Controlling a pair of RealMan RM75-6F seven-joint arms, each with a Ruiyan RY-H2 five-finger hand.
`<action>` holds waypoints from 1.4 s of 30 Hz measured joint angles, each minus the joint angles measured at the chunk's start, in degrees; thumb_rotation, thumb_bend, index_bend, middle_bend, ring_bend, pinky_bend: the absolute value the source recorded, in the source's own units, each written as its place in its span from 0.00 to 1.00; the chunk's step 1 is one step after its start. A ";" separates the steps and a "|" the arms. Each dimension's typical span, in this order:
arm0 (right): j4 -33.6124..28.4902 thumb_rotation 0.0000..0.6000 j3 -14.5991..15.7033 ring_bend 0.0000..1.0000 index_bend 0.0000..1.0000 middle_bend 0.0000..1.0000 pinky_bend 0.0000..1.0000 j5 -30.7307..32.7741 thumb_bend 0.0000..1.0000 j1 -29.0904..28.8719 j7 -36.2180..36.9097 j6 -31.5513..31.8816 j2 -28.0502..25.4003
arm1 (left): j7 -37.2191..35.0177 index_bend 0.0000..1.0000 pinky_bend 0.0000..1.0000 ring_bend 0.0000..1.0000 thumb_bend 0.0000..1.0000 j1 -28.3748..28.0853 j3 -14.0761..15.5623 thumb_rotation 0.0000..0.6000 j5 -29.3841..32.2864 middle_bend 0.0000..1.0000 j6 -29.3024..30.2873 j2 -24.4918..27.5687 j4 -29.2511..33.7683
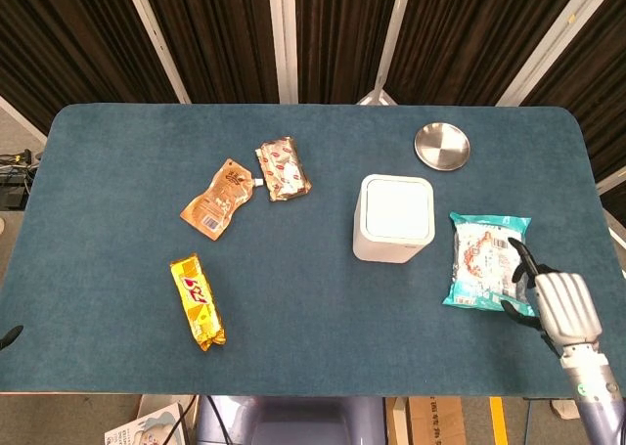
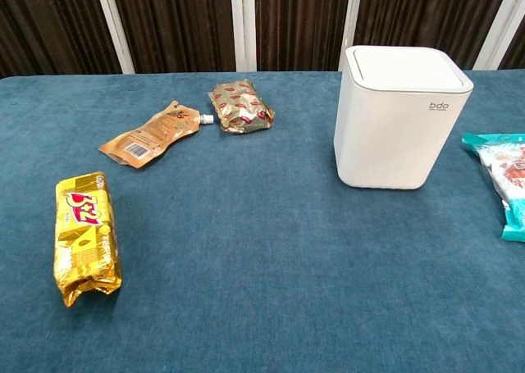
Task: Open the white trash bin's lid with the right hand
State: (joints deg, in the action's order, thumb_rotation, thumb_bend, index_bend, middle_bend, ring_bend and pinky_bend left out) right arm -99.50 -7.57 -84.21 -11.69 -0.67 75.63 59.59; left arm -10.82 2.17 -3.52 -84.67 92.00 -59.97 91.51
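Observation:
The white trash bin (image 1: 392, 219) (image 2: 399, 123) stands upright, right of the table's middle. Its flat lid (image 1: 396, 208) (image 2: 408, 68) lies down and closed. My right hand (image 1: 554, 305) hovers near the front right corner, to the right of the bin and in front of it, well apart from it. Its fingers (image 1: 519, 259) are spread over the edge of a teal snack packet (image 1: 486, 260) (image 2: 502, 179) and hold nothing. Only a dark tip (image 1: 6, 337) of my left hand shows, at the left edge of the head view. The chest view shows neither hand.
A round steel dish (image 1: 442, 146) sits behind the bin. Left of the bin lie a brown foil packet (image 1: 283, 168) (image 2: 239, 107), an orange spouted pouch (image 1: 219, 200) (image 2: 150, 134) and a gold biscuit pack (image 1: 197, 301) (image 2: 85, 237). Blue cloth (image 1: 293, 298) covers the table.

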 measured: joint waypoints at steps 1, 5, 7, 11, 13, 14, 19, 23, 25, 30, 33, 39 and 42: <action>-1.33 1.00 -0.64 0.69 0.12 0.68 0.73 0.59 0.35 -1.06 -0.41 -1.43 -1.20 | 0.00 0.19 0.14 0.00 0.00 -0.07 0.06 1.00 -0.13 0.12 -0.14 0.05 -0.07; -5.10 1.00 -2.33 0.73 0.12 0.73 0.73 3.00 0.45 -4.40 -3.39 -6.08 -4.33 | -0.22 0.19 0.14 0.00 0.00 -0.56 0.53 1.00 -1.09 0.12 -1.04 0.35 -0.46; -7.02 1.00 -3.06 0.76 0.14 0.76 0.75 4.50 0.50 -6.04 -6.09 -8.01 -5.47 | -0.07 0.19 0.14 0.00 0.00 -0.71 0.58 1.00 -1.11 0.12 -1.24 0.39 -0.48; -11.00 1.00 -4.36 0.81 0.16 0.82 0.78 8.56 0.68 -9.70 -11.80 -12.25 -7.06 | 0.51 0.19 0.14 0.00 0.00 -0.81 0.52 1.00 -0.93 0.12 -1.31 0.30 -0.10; -12.65 1.00 -4.88 0.82 0.16 0.83 0.79 11.17 0.76 -11.84 -14.70 -14.70 -7.52 | 0.72 0.19 0.14 0.00 0.00 -0.80 0.48 1.00 -0.75 0.12 -1.33 0.26 0.03; -13.22 1.00 -5.06 0.83 0.16 0.83 0.80 12.28 0.78 -12.70 -15.95 -15.58 -7.64 | 0.79 0.19 0.14 0.00 0.00 -0.80 0.44 1.00 -0.60 0.12 -1.34 0.25 0.11; -15.96 1.00 -5.51 0.83 0.16 0.83 0.80 18.21 0.80 -16.85 -23.74 -18.35 -7.46 | 0.73 0.19 0.14 0.00 0.00 -0.78 0.31 1.00 -0.23 0.12 -1.41 0.26 0.19; -18.21 1.00 -5.63 0.83 0.16 0.83 0.80 22.89 0.80 -20.26 -29.20 -19.26 -6.18 | 0.29 0.19 0.14 0.00 0.00 -0.81 0.31 1.00 -0.14 0.12 -1.58 0.39 0.05; -18.95 1.00 -5.62 0.83 0.16 0.83 0.80 24.98 0.80 -21.88 -31.10 -19.48 -5.17 | 0.18 0.19 0.14 0.00 0.00 -0.82 0.32 1.00 -0.12 0.12 -1.64 0.42 0.01; -19.29 1.00 -5.34 0.83 0.16 0.83 0.80 29.23 0.80 -24.27 -34.15 -19.60 -3.15 | -0.35 0.19 0.14 0.00 0.00 -0.74 0.31 1.00 -0.08 0.12 -1.54 0.51 -0.20; -19.39 1.00 -4.82 0.83 0.16 0.83 0.80 32.05 0.80 -25.86 -36.24 -19.04 -1.83 | -0.12 0.19 0.14 0.00 0.00 -0.88 0.35 1.00 -0.02 0.12 -1.92 0.54 -0.13; -19.28 1.00 -3.09 0.83 0.22 0.83 0.80 35.19 0.80 -28.37 -38.44 -17.84 -0.10 | 0.28 0.19 0.14 0.00 0.00 -1.03 0.34 1.00 0.01 0.12 -2.03 0.47 0.04; -19.05 1.00 -2.50 0.83 0.24 0.83 0.80 35.66 0.80 -28.81 -38.51 -17.48 0.16 | 0.18 0.19 0.14 0.00 0.00 -1.00 0.24 1.00 0.20 0.12 -2.00 0.47 0.04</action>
State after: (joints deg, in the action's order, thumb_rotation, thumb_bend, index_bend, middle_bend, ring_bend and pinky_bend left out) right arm -118.55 -10.06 -48.55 -40.50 -39.18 58.15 59.75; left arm -10.64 1.17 -3.28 -84.48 90.00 -59.50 91.55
